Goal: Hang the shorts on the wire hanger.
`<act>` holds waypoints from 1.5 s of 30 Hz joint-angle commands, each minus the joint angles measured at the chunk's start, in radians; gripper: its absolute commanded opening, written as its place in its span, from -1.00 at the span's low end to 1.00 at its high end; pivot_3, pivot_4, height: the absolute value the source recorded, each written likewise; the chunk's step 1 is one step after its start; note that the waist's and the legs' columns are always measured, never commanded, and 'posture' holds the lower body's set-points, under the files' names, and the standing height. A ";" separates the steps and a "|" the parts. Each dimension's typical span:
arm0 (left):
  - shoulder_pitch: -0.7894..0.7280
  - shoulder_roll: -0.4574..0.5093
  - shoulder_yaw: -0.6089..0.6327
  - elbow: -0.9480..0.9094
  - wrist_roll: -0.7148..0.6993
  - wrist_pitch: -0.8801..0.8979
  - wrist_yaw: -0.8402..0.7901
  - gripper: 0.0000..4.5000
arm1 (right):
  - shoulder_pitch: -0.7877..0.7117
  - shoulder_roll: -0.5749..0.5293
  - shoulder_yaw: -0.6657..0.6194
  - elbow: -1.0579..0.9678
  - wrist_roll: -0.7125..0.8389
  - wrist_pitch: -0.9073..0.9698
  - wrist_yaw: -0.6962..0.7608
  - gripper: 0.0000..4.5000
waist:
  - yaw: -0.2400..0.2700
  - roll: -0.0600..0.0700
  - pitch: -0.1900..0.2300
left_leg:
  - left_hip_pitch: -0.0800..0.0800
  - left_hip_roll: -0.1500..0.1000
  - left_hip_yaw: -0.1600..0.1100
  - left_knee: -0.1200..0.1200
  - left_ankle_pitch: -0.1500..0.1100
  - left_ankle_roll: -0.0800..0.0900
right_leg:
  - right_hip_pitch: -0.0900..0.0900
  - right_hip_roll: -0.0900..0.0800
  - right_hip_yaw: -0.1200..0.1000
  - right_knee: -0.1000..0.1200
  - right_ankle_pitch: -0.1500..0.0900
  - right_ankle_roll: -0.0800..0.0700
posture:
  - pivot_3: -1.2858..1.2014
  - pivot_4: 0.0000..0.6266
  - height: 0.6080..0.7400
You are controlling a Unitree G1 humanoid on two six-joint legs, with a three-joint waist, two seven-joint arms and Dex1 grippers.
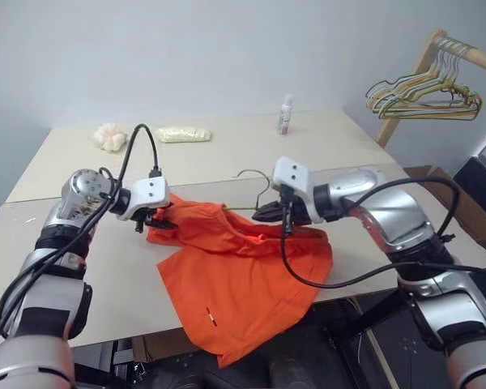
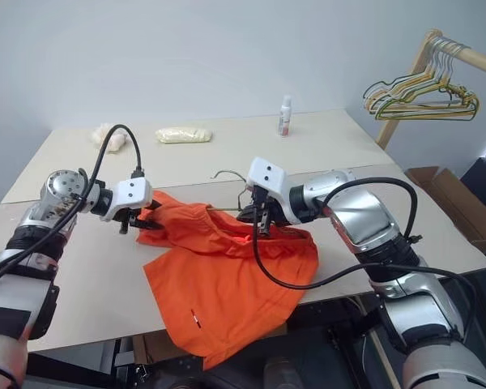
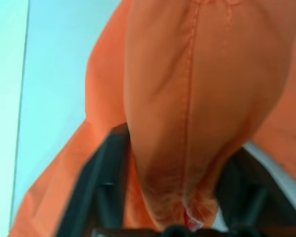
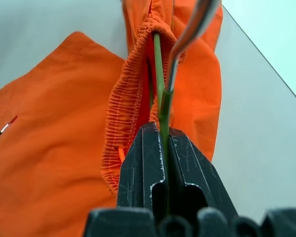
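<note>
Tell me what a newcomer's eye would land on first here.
The bright orange shorts sprawl across the table's near edge, partly hanging over it. The left gripper has shorts fabric between its fingers at one end, while the right gripper is clamped on the wire hanger that runs into the waistband.

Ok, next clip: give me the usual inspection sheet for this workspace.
Surface: pale table, two boards joined.
Job's things: orange shorts draped over the near edge; wire hanger threaded at the waistband.
Clutter: small bottle, yellow packet, pale lump at the far side.
Grippers: left gripper closing on shorts fabric; right gripper shut on the hanger.
Cables: black cables looping off both wrists.
Surroundings: rack of coloured hangers, cardboard box.
</note>
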 commanded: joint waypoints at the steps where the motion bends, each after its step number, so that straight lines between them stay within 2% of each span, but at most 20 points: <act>1: -0.048 0.008 0.022 0.004 0.001 -0.011 0.012 -0.64 | 0.003 -0.015 -0.040 -0.047 0.010 0.000 0.007 -1.00 | 0.000 0.000 0.000 | 0.000 0.000 0.000 0.000 0.000 0.000 | 0.000 0.000 0.000 0.000 0.000 0.000 | -0.13 -1.00 1.00; 3: -0.065 0.018 0.024 0.014 -0.004 -0.016 -0.009 -0.94 | 0.013 -0.022 -0.036 -0.056 0.008 -0.001 0.011 -1.00 | 0.000 0.000 0.000 | 0.000 0.000 0.000 0.000 0.000 0.000 | 0.000 0.000 0.000 0.000 0.000 0.000 | -0.13 -1.00 1.00; 4: -0.079 0.023 0.027 0.021 -0.005 -0.016 -0.011 -0.99 | 0.019 -0.027 -0.033 -0.060 0.005 -0.003 0.015 -1.00 | 0.000 0.000 0.000 | 0.000 0.000 0.000 0.000 0.000 0.000 | 0.000 0.000 0.000 0.000 0.000 0.000 | -0.13 -1.00 1.00; 11: -0.146 0.052 0.045 0.048 -0.020 -0.012 -0.059 -0.99 | 0.050 -0.051 0.012 -0.070 -0.053 -0.020 0.007 -1.00 | 0.002 0.000 0.000 | 0.000 0.000 0.000 0.000 0.000 0.000 | 0.000 0.000 0.000 0.000 0.000 0.000 | -0.12 -1.00 1.00; 22: -0.102 0.061 0.063 0.019 -0.037 0.003 -0.074 -0.99 | 0.078 -0.060 -0.008 -0.072 -0.069 0.023 -0.008 -1.00 | 0.002 0.000 0.000 | 0.000 0.000 0.000 0.000 0.000 0.000 | 0.000 0.000 0.000 0.000 0.000 0.000 | -0.12 -1.00 1.00; 24: -0.098 0.061 0.074 0.020 -0.047 0.013 -0.069 -0.99 | 0.079 -0.032 -0.038 -0.058 -0.052 0.061 -0.042 -1.00 | 0.002 0.000 0.000 | 0.000 0.000 0.000 0.000 0.000 0.000 | 0.000 0.000 0.000 0.000 0.000 0.000 | -0.12 -1.00 1.00; 27: -0.090 0.059 0.080 0.011 -0.054 0.019 -0.078 -0.99 | 0.081 0.080 -0.125 -0.023 0.011 0.113 -0.126 -1.00 | -0.002 0.000 0.000 | 0.000 0.000 0.000 0.000 0.000 0.000 | 0.000 0.001 0.000 0.000 0.000 0.000 | -0.12 -1.00 1.00; 31: -0.081 0.056 0.086 -0.007 -0.056 0.033 -0.085 -0.99 | 0.120 0.097 -0.098 -0.051 -0.005 0.096 -0.141 -1.00 | -0.003 0.000 0.000 | 0.000 0.000 0.000 0.000 0.000 -0.001 | 0.000 0.000 0.000 0.001 0.000 0.000 | -0.12 -1.00 1.00; 36: -0.084 0.066 0.091 -0.009 -0.054 0.043 -0.088 -0.99 | 0.181 0.077 -0.082 -0.062 -0.009 0.054 -0.126 -1.00 | 0.003 0.000 0.000 | 0.000 0.000 0.000 0.000 0.000 -0.001 | 0.000 0.000 0.000 0.000 0.000 0.000 | -0.11 -1.00 1.00; 41: -0.099 0.079 0.092 0.008 -0.047 0.046 -0.083 -0.99 | 0.239 0.016 -0.026 -0.045 -0.102 -0.075 -0.121 -1.00 | 0.007 0.000 0.000 | 0.000 0.000 0.000 0.000 0.000 0.000 | 0.000 0.000 0.000 0.000 0.000 0.000 | -0.10 -1.00 1.00; 45: -0.091 0.084 0.090 0.006 -0.045 0.040 -0.082 -0.99 | 0.229 -0.007 -0.054 -0.053 -0.083 -0.070 -0.096 -1.00 | 0.011 0.000 0.000 | 0.000 0.000 0.000 0.000 0.000 0.000 | 0.000 0.001 0.000 0.000 0.000 0.000 | -0.10 -1.00 1.00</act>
